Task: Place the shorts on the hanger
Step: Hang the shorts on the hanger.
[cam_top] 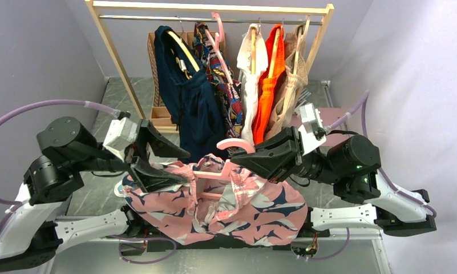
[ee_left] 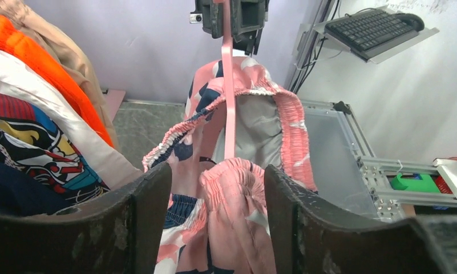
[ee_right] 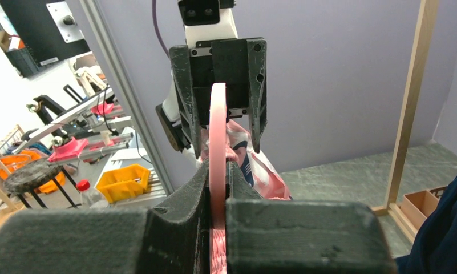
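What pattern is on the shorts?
The shorts are pink with navy and white wavy print; top view shows best.

From above, part of the hanger (cam_top: 240, 145) is lost to me. Its hook and some of its upper and lower bars show; the rest is buried in the shorts (cam_top: 214, 208), and my right fingers (cam_top: 266, 157) cover the spot they clamp. The shorts and my arms hide much of the desk (cam_top: 117, 94).

In my left wrist view the bottom edge cuts off my left fingers (ee_left: 140, 228) and the shorts' lower part, and the hanger's bar disappears behind the bunched waistband. Whether that bunch touches my left fingers I cannot tell.

From my right wrist the hanger shows only edge-on, its lower part sunk between my fingers.
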Controlling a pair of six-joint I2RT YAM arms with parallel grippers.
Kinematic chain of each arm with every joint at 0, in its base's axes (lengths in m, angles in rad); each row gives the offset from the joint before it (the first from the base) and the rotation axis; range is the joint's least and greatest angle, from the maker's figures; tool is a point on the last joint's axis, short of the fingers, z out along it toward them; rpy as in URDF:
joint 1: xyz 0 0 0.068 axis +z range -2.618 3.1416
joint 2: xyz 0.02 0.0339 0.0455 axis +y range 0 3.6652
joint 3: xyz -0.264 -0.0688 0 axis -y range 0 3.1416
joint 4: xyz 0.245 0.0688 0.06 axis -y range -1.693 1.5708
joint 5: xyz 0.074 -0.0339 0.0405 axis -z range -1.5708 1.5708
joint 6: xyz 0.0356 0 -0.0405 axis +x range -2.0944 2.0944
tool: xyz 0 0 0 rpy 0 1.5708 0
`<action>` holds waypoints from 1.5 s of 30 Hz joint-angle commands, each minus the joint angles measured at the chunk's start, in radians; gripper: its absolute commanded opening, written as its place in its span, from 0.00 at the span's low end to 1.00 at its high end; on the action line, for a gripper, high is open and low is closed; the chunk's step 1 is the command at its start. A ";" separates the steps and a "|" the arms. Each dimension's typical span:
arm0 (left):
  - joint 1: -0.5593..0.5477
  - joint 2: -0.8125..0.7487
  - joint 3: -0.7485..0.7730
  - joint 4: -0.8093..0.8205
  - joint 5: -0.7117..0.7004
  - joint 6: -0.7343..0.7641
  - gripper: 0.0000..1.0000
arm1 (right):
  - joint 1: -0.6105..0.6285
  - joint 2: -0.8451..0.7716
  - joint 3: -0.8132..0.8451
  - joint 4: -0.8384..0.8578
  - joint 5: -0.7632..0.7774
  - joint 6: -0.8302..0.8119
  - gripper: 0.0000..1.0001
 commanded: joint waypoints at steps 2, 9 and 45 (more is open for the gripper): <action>0.002 -0.031 0.089 -0.001 0.004 0.013 0.70 | -0.001 -0.030 0.016 0.159 -0.003 0.004 0.00; 0.003 -0.011 0.162 -0.072 -0.004 0.037 0.76 | -0.001 0.013 0.073 0.069 -0.019 -0.017 0.00; 0.002 0.145 0.230 -0.460 -0.022 0.119 0.48 | -0.002 0.005 0.087 -0.022 0.006 -0.060 0.00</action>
